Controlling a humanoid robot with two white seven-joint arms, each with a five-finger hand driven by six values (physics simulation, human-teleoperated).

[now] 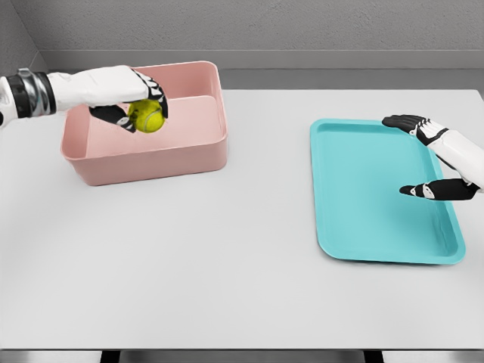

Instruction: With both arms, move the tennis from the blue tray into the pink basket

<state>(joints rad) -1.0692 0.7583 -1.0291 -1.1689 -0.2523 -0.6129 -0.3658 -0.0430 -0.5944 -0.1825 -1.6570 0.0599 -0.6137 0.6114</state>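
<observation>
Counter point(227, 287) lying bare in front | right hand point(432, 159) spreading fingers wide, hovering over blue tray point(363, 189) | left hand point(132, 94) gripping tennis ball point(147, 116), hovering over pink basket point(151, 159), seemingly for release

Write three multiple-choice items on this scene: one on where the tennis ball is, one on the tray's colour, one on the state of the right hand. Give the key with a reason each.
1. Where is the tennis ball?
A. Lying on the tray
B. In the left hand, over the pink basket
C. On the bare table

2. What colour is the tray?
A. Red
B. Yellow
C. Blue-green

3. What is the state of the right hand?
A. Open, holding nothing
B. Closed around the ball
C. Gripping the basket rim

Key:
1 B, the left hand's fingers wrap the yellow-green ball above the basket's inside.
2 C, the flat tray at the right of the table is turquoise.
3 A, its fingers are spread above the tray's right side with nothing between them.
</observation>
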